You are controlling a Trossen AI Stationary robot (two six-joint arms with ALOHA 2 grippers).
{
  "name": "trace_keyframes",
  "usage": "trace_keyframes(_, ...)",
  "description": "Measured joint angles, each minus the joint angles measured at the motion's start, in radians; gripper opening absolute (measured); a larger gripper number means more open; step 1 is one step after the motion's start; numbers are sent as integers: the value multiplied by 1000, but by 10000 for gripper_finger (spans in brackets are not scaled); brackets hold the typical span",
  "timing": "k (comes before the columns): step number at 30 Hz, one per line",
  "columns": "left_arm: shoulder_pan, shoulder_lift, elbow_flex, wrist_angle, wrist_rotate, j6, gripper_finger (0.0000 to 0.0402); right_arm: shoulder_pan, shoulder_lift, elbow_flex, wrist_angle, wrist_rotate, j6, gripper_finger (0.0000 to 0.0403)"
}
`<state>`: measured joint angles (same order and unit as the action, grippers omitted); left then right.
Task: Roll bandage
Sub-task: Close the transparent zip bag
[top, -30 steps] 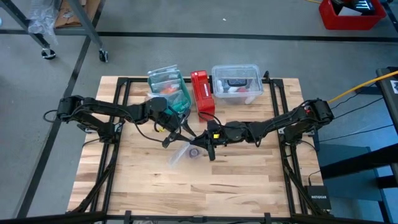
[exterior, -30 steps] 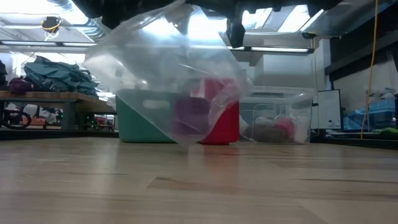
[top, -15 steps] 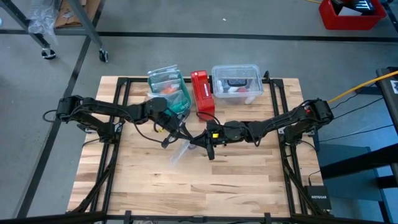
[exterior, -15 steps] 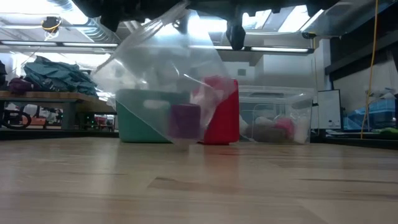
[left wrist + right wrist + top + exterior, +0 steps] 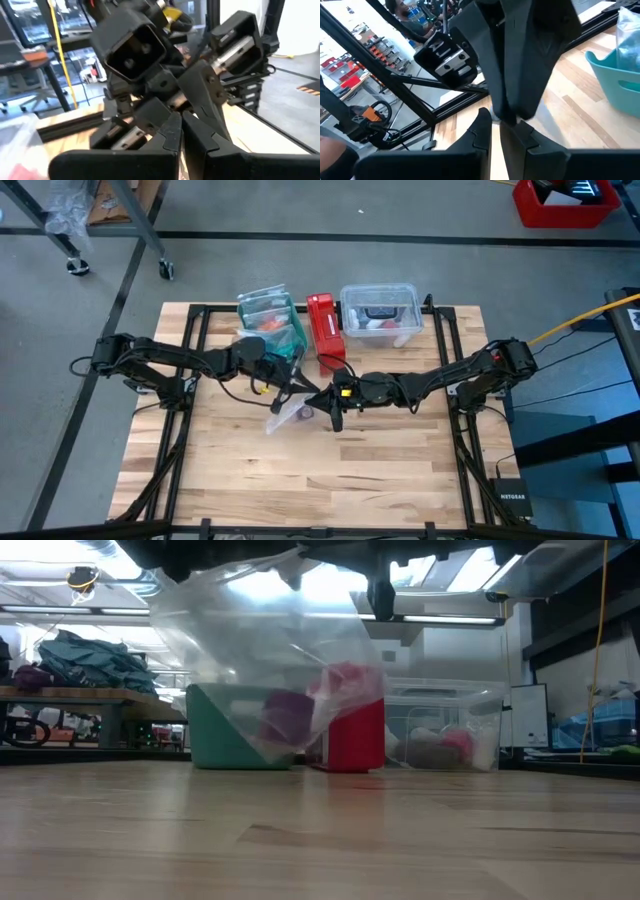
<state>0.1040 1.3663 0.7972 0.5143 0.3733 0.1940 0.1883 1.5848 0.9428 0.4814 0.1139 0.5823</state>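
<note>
Since a second earlier, the left gripper [image 5: 300, 387] had snapped closed on the clear plastic bag's [image 5: 262, 660] rim beside the right gripper [image 5: 322, 397], also pinching it, hoisting the small purple rolled bandage [image 5: 284, 720] inside above mid-table.

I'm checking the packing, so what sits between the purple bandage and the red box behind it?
In the low view, only the clear plastic bag's wall: the bandage sits inside the bag, with the red box showing behind it.
</note>
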Motion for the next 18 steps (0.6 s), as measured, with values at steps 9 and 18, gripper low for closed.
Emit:
trace_keyframes(9,1,1,0,96,-108,39,0,1,1,2,1,11,45,32)
trace_keyframes(18,34,1,28,132,-215,111,0,1,2,2,-1,15,71,32)
